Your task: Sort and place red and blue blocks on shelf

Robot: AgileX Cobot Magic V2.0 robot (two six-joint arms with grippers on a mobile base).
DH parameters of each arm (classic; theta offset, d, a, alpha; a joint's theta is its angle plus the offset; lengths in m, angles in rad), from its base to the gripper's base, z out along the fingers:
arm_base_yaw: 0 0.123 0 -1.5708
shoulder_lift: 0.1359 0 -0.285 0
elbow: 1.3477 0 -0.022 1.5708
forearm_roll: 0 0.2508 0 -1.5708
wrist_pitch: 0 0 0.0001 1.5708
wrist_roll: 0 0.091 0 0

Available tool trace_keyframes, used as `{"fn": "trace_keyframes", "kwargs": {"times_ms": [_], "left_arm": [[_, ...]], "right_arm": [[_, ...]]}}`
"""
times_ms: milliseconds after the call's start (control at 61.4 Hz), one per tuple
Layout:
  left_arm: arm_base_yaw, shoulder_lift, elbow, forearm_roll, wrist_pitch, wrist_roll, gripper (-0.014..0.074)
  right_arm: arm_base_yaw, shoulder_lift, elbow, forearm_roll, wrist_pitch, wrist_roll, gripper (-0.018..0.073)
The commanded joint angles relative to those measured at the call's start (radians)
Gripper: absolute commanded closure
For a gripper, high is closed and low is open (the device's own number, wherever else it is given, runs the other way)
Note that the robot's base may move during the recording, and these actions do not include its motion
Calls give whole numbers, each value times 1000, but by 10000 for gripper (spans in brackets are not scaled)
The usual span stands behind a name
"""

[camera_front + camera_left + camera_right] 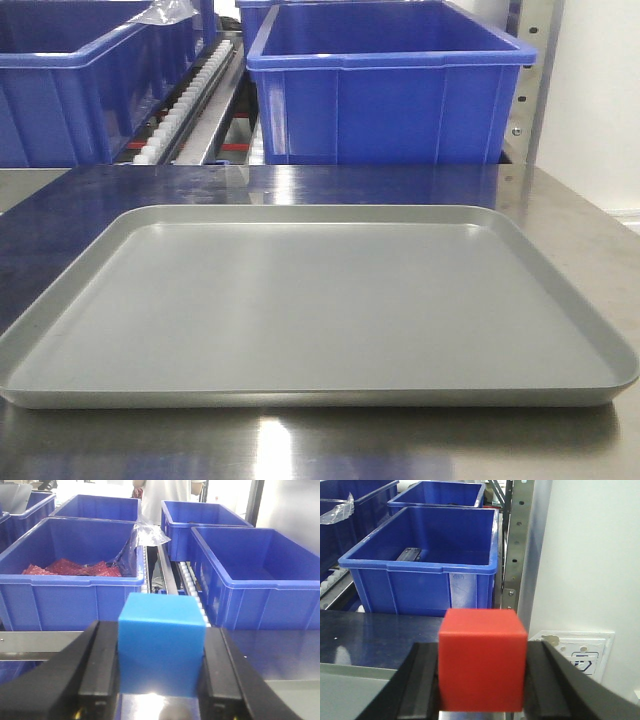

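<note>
Left claw and right claw are each being used to hold one cube, jaws pressed against its sides.
The blue block is being held facing the roller track between two blue bins on the shelf; the red block is being held facing the steel upright. A grey tray is being borne by the tabletop, short of its back edge.

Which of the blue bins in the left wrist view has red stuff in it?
The near-left bin, the one with the clear plastic bag at its right corner. Red material lies on its floor; no red shows in the other bins.
</note>
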Motion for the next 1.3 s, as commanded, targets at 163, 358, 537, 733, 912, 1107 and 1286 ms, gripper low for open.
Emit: {"fn": "trace_keyframes", "kwargs": {"times_ms": [163,358,537,733,912,1107,1286], "left_arm": [[3,7,-28,-1,-87,1,474],[3,7,-28,-1,-87,1,474],[3,7,-28,-1,-87,1,474],[3,7,-28,-1,-87,1,474],[3,7,-28,-1,-87,1,474],[3,7,-28,-1,-87,1,474],[3,7,-28,-1,-87,1,474]], "right_arm": [[-6,4,-29,2,-88,-9,491],[-6,4,-29,2,-88,-9,491],[-6,4,-29,2,-88,-9,491],[-6,4,-29,2,-88,-9,491],[-6,4,-29,2,-88,-9,491],[-6,4,-29,2,-88,-9,491],[-6,4,-29,2,-88,-9,491]]}}
